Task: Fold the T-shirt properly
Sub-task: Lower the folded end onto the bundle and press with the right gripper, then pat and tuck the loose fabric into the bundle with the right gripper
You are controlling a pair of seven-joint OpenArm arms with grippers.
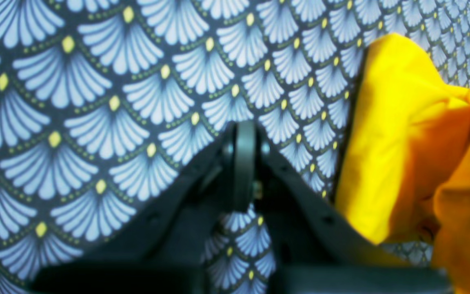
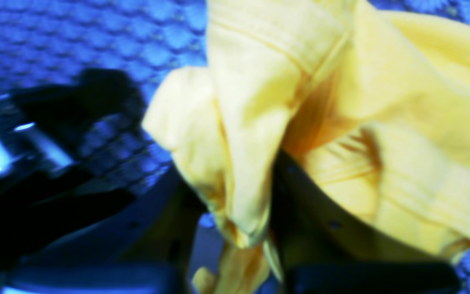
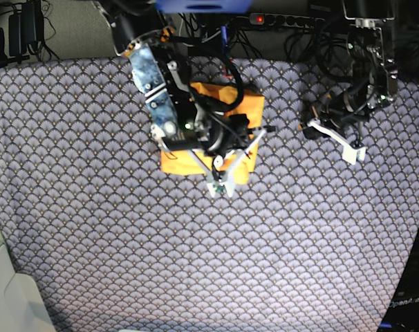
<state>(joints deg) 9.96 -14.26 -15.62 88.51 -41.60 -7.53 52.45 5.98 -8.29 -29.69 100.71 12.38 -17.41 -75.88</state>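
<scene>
A: Yellow-orange shirt (image 3: 245,104) bunched into a rough rectangle, far part of the scallop cloth (image 3: 126,242), left of middle in the base view. Folds and a seamed hem up close in the right wrist view.

B: Right gripper (image 3: 222,181) over it, hiding most of the middle; cloth between the jaws, but can't tell if clamped. Left gripper (image 1: 243,163) pressed together, empty, just beside the shirt edge.

A: Cables behind the cloth.
</scene>
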